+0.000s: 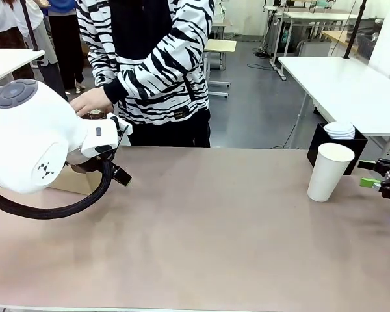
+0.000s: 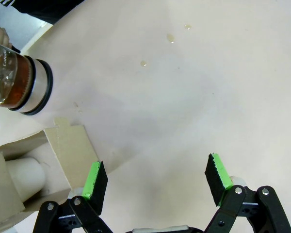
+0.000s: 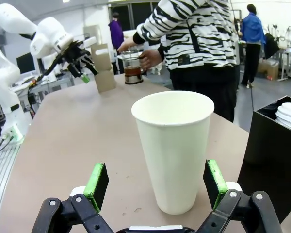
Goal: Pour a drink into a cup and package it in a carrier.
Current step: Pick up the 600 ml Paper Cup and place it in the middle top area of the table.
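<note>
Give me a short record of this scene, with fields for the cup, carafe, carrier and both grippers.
cup: upright on the table, next to the box of lids
carafe: holds dark drink; a person's hand is on it
carrier: beside the carafe
left gripper: open, over the table near the carrier
right gripper: open, facing the cup, not touching it

On the table (image 1: 201,227), cup (image 1: 329,170) at three o'clock, lid box (image 1: 359,153) just behind it; carrier (image 1: 71,180) at nine, carafe (image 3: 132,68) beside it.
</note>
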Robot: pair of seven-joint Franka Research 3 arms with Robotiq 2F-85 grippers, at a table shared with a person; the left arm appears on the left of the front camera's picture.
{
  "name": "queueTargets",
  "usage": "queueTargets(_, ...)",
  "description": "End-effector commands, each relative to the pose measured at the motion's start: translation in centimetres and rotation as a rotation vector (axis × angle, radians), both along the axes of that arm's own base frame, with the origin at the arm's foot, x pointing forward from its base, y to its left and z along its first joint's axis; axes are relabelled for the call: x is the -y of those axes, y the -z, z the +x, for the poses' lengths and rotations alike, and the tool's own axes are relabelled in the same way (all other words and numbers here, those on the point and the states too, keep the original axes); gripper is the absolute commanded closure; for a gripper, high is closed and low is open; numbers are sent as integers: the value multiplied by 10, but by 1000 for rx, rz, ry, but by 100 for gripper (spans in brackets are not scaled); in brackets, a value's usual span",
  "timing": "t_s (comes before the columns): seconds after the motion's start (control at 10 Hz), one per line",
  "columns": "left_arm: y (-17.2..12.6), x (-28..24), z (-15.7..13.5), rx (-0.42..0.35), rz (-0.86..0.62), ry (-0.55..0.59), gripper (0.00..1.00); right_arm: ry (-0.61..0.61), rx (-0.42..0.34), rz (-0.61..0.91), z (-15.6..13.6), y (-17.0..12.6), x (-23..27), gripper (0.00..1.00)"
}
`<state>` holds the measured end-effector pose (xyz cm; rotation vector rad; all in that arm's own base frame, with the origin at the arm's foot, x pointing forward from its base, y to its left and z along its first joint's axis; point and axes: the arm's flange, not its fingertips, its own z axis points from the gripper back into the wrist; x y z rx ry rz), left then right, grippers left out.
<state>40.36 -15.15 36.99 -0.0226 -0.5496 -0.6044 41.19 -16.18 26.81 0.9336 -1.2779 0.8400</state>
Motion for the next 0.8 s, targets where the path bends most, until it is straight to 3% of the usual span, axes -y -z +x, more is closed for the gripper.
queueTargets(0.0, 0, 0, 0, 0, -2, 1, 0, 44, 54, 11, 2, 7, -9, 0)
queueTargets(0.7, 0, 0, 0, 0, -2, 1, 0, 53, 31, 22, 29, 31, -41, 0)
